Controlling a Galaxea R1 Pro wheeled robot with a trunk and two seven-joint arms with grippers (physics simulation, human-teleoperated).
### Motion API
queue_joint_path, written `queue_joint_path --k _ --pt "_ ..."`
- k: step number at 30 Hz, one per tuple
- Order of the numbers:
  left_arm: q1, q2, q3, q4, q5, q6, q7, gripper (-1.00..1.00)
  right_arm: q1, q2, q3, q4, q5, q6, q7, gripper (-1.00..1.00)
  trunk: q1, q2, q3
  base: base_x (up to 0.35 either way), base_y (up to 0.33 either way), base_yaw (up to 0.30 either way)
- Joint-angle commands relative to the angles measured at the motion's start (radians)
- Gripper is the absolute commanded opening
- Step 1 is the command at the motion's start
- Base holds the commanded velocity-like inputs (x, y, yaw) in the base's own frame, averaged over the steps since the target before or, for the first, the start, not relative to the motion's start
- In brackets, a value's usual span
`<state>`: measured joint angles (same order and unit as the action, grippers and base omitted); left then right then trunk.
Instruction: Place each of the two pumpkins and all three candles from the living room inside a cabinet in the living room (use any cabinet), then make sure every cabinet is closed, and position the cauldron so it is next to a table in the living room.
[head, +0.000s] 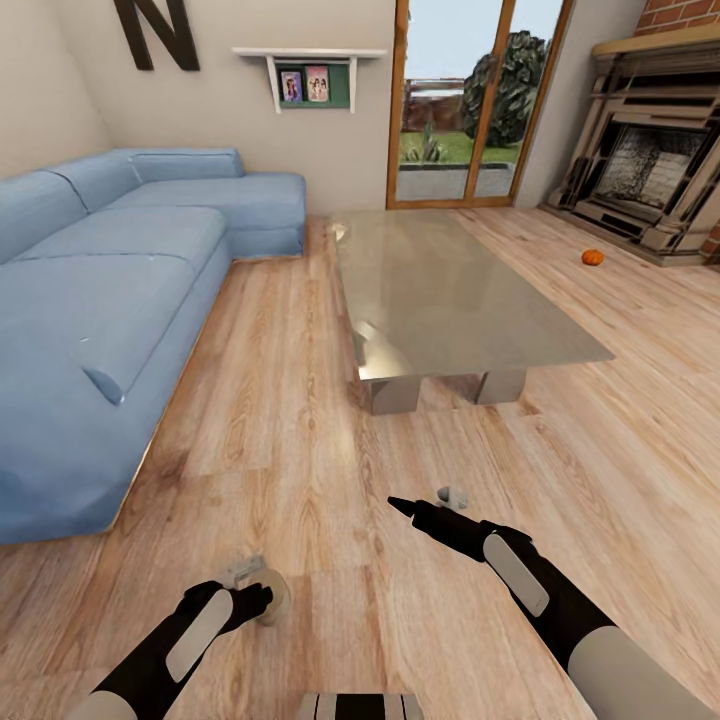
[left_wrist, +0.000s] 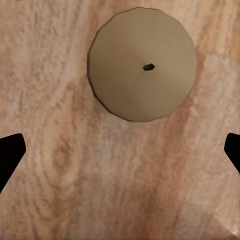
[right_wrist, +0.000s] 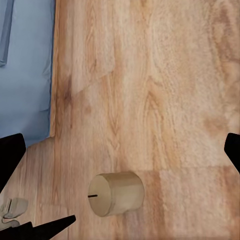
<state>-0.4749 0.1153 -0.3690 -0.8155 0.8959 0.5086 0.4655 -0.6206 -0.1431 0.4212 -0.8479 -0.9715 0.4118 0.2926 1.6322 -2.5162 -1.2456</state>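
While left pincer (left_wrist: 120, 150) gapes, candle (left_wrist: 142, 64) below

The low rectangular glass-topped counter (head: 450, 290) stands on the wooden plank floor (head: 300, 440) at mid-room. The long blue upholstered sofa (head: 110, 300) runs along its left, well apart. Behind the counter are the wood-framed glass patio doors (head: 470, 100); the stone fireplace (head: 650, 170) lies to the right rear. A small orange round pumpkin (head: 592, 257) sits on the floor between counter and fireplace. Nearer, a stubby beige cylindrical candle (left_wrist: 142, 64) stands on the floor directly under the left end effector (head: 262, 598), left of the right end effector (head: 400, 505), with the sofa beyond.
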Motion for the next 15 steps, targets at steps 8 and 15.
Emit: queue_joint_path --k 8,15 --pt "-0.001 0.001 -0.017 -0.004 0.011 0.001 0.01 1.0 -0.001 0.0 0.002 0.0 -0.006 0.002 -0.001 1.0 0.0 0.0 -0.001 0.03 0.0 0.0" --pt "-0.001 0.001 -0.019 -0.004 0.011 0.001 0.01 1.0 -0.001 0.0 0.002 0.0 -0.006 0.002 -0.001 1.0 0.0 0.0 -0.001 0.127 -0.028 0.0"
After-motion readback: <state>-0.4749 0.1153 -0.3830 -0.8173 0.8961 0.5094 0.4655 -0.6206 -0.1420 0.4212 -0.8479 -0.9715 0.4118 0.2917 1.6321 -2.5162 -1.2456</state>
